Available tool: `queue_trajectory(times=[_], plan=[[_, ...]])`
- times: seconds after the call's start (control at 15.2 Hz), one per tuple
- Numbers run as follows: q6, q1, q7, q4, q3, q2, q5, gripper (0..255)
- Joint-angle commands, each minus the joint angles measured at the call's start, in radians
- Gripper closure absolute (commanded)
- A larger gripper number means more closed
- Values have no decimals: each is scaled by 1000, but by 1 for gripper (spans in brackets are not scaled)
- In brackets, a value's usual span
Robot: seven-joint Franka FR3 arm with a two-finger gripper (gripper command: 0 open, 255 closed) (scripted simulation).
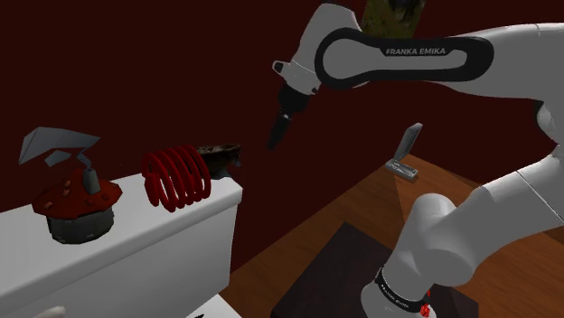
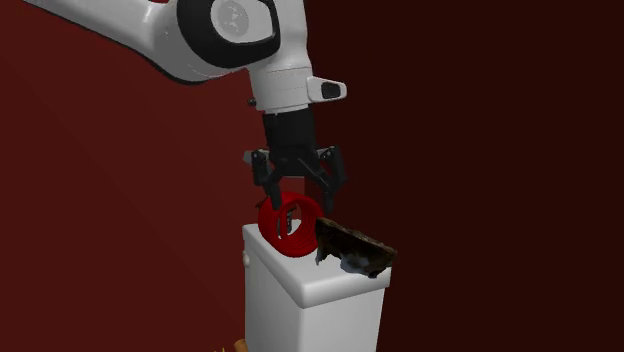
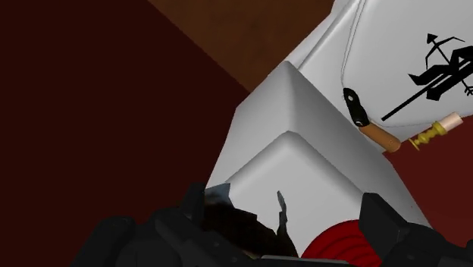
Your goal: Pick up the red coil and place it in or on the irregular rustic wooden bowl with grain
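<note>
Nearest in the second exterior view, the bowl (image 2: 356,249) is sitting at the end of the white box (image 2: 312,312). Just behind it, the coil (image 2: 290,226) is lying unheld. Above, the gripper (image 2: 300,198) is hovering with its 2 fingers spread, probably lining up a grasp.

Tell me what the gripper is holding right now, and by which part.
Nothing. The gripper hangs open in the air, clear of the red coil, which lies on the white block beside the dark wooden bowl.
</note>
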Motion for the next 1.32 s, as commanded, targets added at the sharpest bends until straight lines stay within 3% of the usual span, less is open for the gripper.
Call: queue_trajectory(times=[0.0, 0.79, 1.25], plan=[[55, 34, -47, -4, 11, 37, 13, 0], [287, 220, -318, 25, 90, 231, 82, 0], [379, 225, -321, 0, 99, 298, 87, 0]])
